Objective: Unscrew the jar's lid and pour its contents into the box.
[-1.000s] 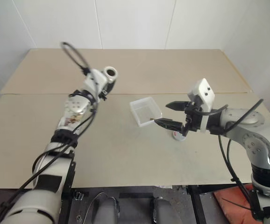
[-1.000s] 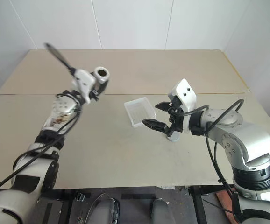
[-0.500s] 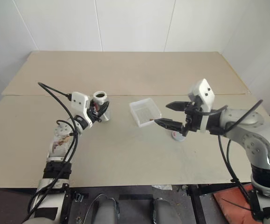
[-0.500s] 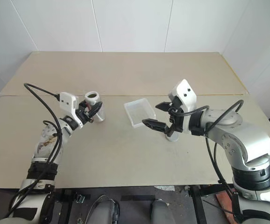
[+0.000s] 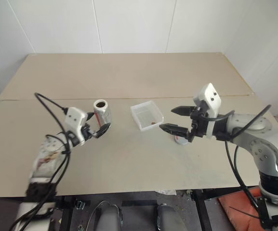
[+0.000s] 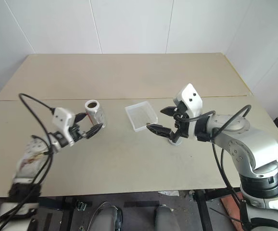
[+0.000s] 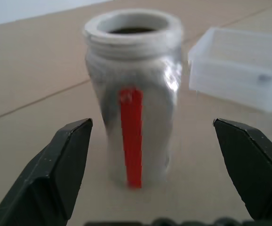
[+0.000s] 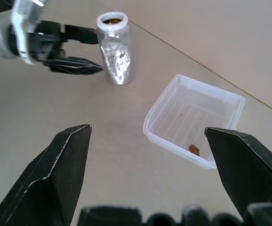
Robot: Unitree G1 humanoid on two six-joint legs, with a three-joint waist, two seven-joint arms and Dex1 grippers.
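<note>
Pour done: jar (image 5: pixel 102 112) upright, uncapped; left gripper (image 5: pixel 96 129) fully open, empty, 1 bit (image 8: pixel 194 149) in box (image 5: pixel 146 114); retreat remains

Left gripper (image 5: pixel 99 129) open; right gripper (image 5: pixel 174 119) open, raised.

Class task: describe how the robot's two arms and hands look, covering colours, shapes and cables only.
Both arms are silvery-grey and white with loose black cables. Each hand, left hand and right hand, has two black, pointed, wedge-shaped fingers under a white box-like block.
</note>
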